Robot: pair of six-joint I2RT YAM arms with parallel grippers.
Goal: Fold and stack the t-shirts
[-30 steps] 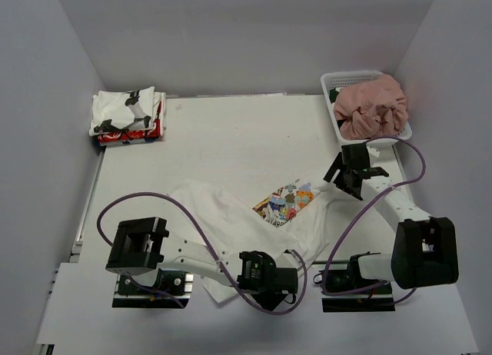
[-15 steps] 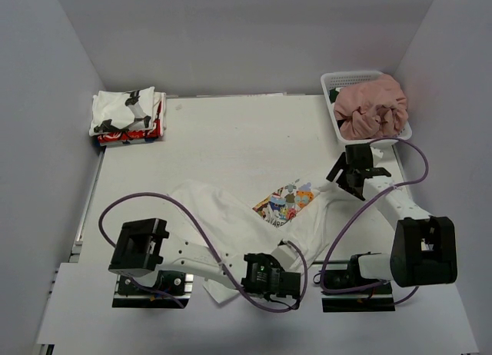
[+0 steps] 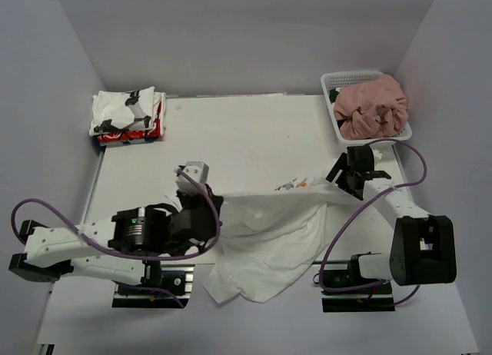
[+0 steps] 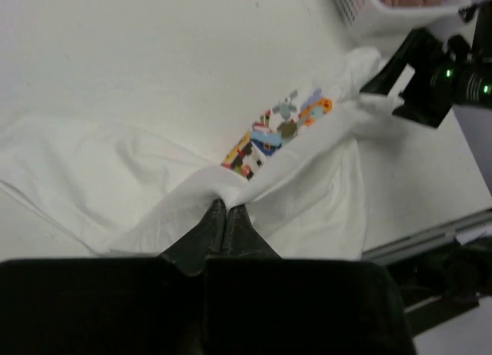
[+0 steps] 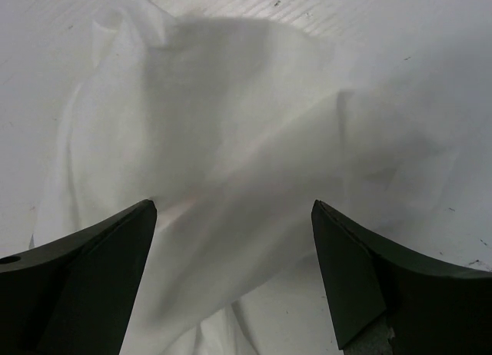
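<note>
Top view: your left gripper is clamping a bunched edge of the large white t-shirt. The shirt is stretching in a ridge across the near half of the counter toward the right gripper, and its lower part is lying by the near edge between the arm bases. The folded white-and-black shirt is sitting on the red one in the far-left corner. The pink shirt is filling the mesh basket in the far-right corner. Left wrist view: your left fingers are pinching tight on a fold of the white t-shirt just beside its coloured print, while the right gripper is hovering at the cloth's far end, near the basket. Right wrist view: your right fingers are standing wide apart and grasping nothing, with rumpled white cloth lying beneath and between them.
</note>
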